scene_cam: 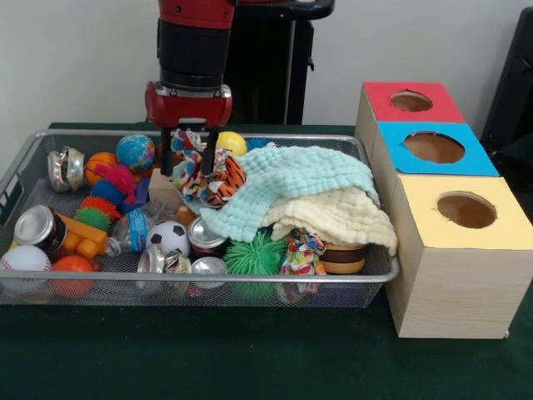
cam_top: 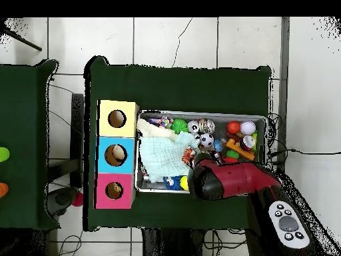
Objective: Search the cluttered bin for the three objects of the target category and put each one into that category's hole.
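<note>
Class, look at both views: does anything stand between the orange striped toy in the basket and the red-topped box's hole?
Nothing solid. Lifted by the gripper, the striped toy would pass over the mint cloth and basket rim to reach the open red-topped hole.

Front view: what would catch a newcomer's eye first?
The red gripper hangs over the wire-mesh bin, its fingers down beside a striped orange tiger toy. A mint cloth and a cream cloth drape the clutter. Three boxes stand right, red-topped box farthest.

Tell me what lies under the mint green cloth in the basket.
Under the mint green cloth a pale yellow cloth sticks out, and the orange striped toy pokes out at its left edge, below the gripper. Anything deeper in the basket is covered.
</note>
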You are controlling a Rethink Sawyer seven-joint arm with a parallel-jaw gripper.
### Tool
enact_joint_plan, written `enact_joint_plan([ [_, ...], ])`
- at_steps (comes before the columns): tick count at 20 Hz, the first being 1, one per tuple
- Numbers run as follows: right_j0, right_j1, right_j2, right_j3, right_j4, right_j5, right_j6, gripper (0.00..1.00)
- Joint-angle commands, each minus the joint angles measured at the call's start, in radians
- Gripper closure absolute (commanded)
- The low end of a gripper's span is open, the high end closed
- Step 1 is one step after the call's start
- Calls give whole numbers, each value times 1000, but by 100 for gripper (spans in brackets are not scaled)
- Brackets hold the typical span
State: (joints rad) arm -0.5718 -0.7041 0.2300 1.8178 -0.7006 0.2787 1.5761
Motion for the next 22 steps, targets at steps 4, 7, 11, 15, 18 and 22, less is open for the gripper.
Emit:
enact_joint_plan([
  [4,40,-100,54,48,85,120,54,0],
  [7,66,-163,47,52,150,194,69,0],
  [11,105,-212,24,46,188,252,68,0],
  [15,105,-206,28,54,191,230,55,0],
  [18,87,-166,29,74,175,129,79,0],
  [22,73,-101,18,85,140,30,95,0],
])
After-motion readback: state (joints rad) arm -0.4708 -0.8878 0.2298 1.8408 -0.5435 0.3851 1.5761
